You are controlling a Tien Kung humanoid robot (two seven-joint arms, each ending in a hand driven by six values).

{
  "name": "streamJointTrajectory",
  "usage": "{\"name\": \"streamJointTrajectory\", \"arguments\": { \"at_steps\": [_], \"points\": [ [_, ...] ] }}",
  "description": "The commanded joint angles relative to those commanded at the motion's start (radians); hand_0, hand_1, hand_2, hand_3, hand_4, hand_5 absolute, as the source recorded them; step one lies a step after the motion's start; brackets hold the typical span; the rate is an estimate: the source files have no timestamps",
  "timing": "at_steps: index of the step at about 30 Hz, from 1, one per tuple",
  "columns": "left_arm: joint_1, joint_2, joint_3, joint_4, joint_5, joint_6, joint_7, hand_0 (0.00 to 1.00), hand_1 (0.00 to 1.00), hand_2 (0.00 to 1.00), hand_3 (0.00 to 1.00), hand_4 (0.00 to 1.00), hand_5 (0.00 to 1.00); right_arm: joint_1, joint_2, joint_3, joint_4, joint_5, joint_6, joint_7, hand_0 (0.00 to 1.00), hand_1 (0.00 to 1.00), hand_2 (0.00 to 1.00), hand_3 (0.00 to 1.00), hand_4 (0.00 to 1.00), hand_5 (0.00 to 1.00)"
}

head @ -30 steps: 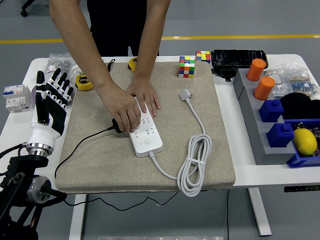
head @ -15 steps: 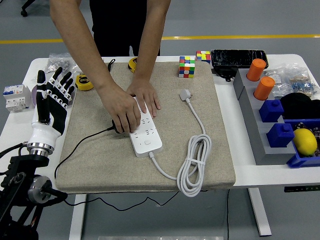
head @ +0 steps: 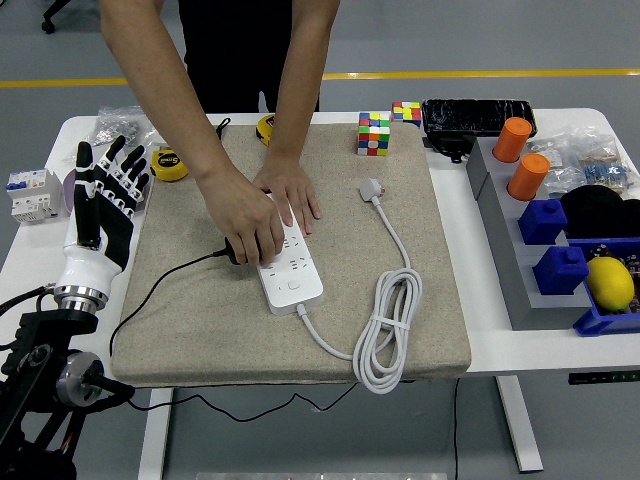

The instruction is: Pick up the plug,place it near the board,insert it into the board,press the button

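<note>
On my left, the black-and-white robot hand [head: 103, 200] idles open and empty (person's hands [head: 262, 215] are plugging the white power strip [head: 291, 272]), button unpressed.

One power strip [head: 291, 272]; two cubes [head: 374, 133] [head: 406, 111]; two orange cylinders [head: 515, 139] [head: 528, 175]; two blue blocks [head: 543, 220] [head: 560, 268]; one lemon [head: 609, 282]; two tape measures [head: 168, 163] [head: 265, 127].

Black-and-white five-fingered left hand [head: 103, 200], white forearm shell below, silver wrist ring beneath, black jointed arm lower still; person [head: 230, 50] clad in black, arms bare.
</note>
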Motion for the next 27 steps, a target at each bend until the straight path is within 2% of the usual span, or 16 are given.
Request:
{"name": "streamJointTrajectory", "arguments": {
  "at_steps": [16, 22, 23, 27],
  "points": [
    [0.007, 0.001, 0.003, 0.002, 0.023, 0.0, 0.006, 0.941, 0.949, 0.884, 0.923, 0.998, 0.998, 0.001, -0.001, -0.008, 0.0, 0.009, -0.001, 0.002, 0.87, 0.744, 0.735, 0.764, 0.998, 0.841],
    [-0.003, -0.001, 0.018, 0.011, 0.05, 0.002, 0.014, 0.94, 0.947, 0.874, 0.918, 0.998, 0.978, -0.003, -0.001, -0.002, 0.0, 0.001, 0.0, -0.001, 0.87, 0.744, 0.735, 0.764, 0.998, 0.841],
    [-0.005, 0.001, 0.02, 0.012, 0.055, 0.002, 0.015, 0.935, 0.942, 0.87, 0.91, 0.998, 0.93, -0.003, -0.001, -0.001, 0.0, -0.001, 0.001, -0.001, 0.869, 0.744, 0.735, 0.764, 0.998, 0.841],
    [-0.007, 0.008, 0.024, 0.01, 0.076, 0.006, 0.022, 0.935, 0.942, 0.87, 0.91, 0.998, 0.93, -0.002, -0.001, -0.004, 0.0, 0.002, 0.001, 0.0, 0.869, 0.744, 0.735, 0.764, 0.998, 0.841]
  ]
}}
